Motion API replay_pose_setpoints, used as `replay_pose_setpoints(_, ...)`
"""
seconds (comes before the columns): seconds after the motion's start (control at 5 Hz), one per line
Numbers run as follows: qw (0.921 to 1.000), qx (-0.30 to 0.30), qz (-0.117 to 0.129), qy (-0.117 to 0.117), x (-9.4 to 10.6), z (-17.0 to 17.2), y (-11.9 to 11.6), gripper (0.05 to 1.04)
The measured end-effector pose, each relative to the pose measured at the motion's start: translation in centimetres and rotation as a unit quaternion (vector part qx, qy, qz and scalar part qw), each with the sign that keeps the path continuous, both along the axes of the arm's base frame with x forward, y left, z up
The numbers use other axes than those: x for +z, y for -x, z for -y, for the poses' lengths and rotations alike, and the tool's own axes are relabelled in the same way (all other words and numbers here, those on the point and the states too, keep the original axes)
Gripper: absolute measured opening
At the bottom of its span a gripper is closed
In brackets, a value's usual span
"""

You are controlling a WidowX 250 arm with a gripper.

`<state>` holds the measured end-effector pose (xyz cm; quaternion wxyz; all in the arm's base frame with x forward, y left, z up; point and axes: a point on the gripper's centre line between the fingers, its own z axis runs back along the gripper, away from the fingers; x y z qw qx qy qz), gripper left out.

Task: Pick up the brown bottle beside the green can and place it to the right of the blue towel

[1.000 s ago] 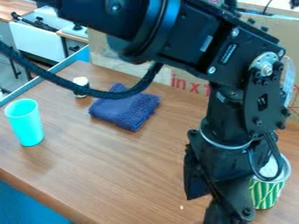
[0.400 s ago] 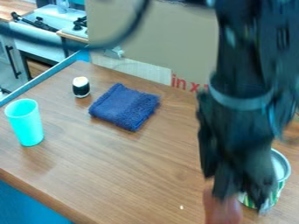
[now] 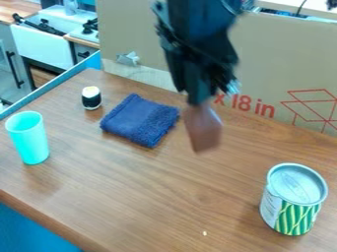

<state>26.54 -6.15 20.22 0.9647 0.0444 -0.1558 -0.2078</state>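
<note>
I have my gripper (image 3: 211,94) closed on the upper, narrower end of a reddish-brown object (image 3: 203,129) whose exact kind I cannot tell. I likely pinch it there because that end suits my fingers and lets the broader part hang down free, above the wooden tabletop (image 3: 151,197). The navy towel (image 3: 139,120) lies at nine o'clock from it, folded into a pad, so it sits flat. Farther out at nine is the turquoise cup (image 3: 28,139), upright on its narrower base, mouth up; at ten is a small dark jar with a pale top (image 3: 91,98). Between four and five o'clock stands the green-patterned can (image 3: 293,199), lid uppermost, steady on its base.

Against the earlier frames, I have swung the object from near the can towards eleven o'clock, beside the towel, and the can now stands uncovered; cup, towel and jar keep their places
</note>
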Motion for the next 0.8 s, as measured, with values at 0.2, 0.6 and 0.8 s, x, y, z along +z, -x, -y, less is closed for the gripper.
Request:
replay_pose_setpoints(0.2,0.9989,0.047,0.008,-0.001,-0.8,-2.5,-2.5,0.333)
replay_pose_setpoints(0.6,0.9964,0.076,-0.037,0.002,-5.3,-2.9,-7.5,0.333)
replay_pose_setpoints(0.8,0.9930,0.091,-0.067,0.035,-7.1,-1.9,-9.0,0.333)
